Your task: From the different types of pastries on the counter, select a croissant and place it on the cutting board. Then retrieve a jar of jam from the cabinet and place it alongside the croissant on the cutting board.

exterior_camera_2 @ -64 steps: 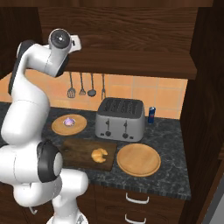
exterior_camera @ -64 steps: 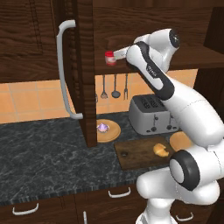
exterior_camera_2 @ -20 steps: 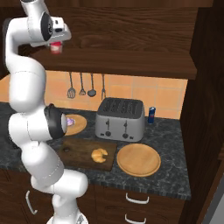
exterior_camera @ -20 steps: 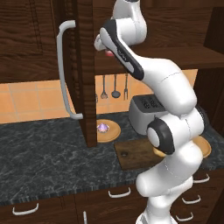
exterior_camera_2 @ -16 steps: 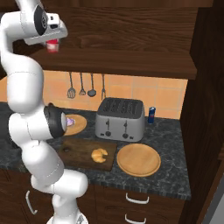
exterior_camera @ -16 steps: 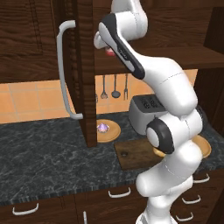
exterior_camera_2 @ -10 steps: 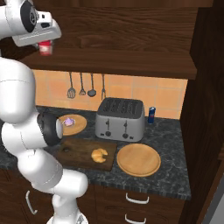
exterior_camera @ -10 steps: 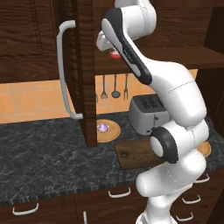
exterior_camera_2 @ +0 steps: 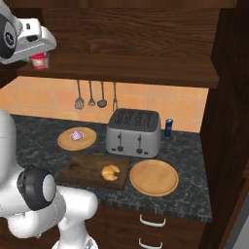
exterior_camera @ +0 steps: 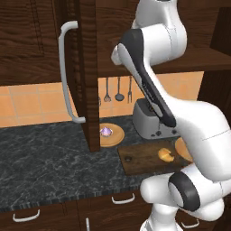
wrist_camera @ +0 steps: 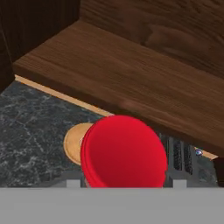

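Note:
My gripper (exterior_camera_2: pixel 40 56) is shut on the jar of jam (exterior_camera_2: pixel 39 61), held high at the front edge of the cabinet shelf (exterior_camera_2: pixel 126 68). In the hand view the jar's red lid (wrist_camera: pixel 124 153) sits between the fingers, above the counter (wrist_camera: pixel 30 127). The golden croissant (exterior_camera_2: pixel 111 171) lies on the dark cutting board (exterior_camera_2: pixel 87 168), which also shows below the arm as the board (exterior_camera: pixel 142 160) with the croissant (exterior_camera: pixel 166 154). The purplish-pink pastry (exterior_camera_2: pixel 76 135) rests on a round plate (exterior_camera_2: pixel 65 142). The cabinet door (exterior_camera: pixel 88 67) stands open, white handle (exterior_camera: pixel 66 76) facing out.
A silver toaster (exterior_camera_2: pixel 133 131) stands behind the board, with an empty round wooden plate (exterior_camera_2: pixel 153 177) to its right front and a blue can (exterior_camera_2: pixel 168 127) beside it. Utensils (exterior_camera_2: pixel 90 95) hang on the orange tiled wall. A dark cabinet side (exterior_camera_2: pixel 228 121) closes off the right.
The arm has drawn the jar outward from over the cabinet shelf, leftward and slightly lower in the right base view. The gripper has stayed shut on it. Croissant and board are unmoved.

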Available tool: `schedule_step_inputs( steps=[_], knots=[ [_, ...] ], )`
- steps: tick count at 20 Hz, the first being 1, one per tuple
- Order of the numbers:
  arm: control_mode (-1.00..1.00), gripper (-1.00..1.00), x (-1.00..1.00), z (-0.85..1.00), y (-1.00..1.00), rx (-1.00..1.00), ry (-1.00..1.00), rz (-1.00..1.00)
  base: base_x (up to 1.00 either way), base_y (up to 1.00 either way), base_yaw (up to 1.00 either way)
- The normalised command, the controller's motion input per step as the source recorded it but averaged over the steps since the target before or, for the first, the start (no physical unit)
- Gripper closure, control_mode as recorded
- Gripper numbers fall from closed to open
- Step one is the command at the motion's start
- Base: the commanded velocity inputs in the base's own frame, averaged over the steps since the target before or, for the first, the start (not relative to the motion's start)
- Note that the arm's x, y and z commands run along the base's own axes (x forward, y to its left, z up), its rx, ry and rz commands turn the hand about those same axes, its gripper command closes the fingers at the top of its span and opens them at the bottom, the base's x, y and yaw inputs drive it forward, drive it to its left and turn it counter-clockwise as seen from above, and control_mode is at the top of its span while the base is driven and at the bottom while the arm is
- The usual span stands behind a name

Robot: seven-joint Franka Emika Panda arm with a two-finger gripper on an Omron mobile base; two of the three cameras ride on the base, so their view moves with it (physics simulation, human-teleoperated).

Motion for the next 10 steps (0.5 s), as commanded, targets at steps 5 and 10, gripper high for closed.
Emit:
schedule_step_inputs(
  steps=[5,10],
  knots=[
    [-1.0,1.0,-1.0,-0.54,-0.36,0.0,-0.23,-0.02,0.0,0.0,0.0],
    [-1.0,1.0,-1.0,-0.96,-0.22,0.0,-0.03,-0.18,0.0,0.0,0.0]
  ],
)
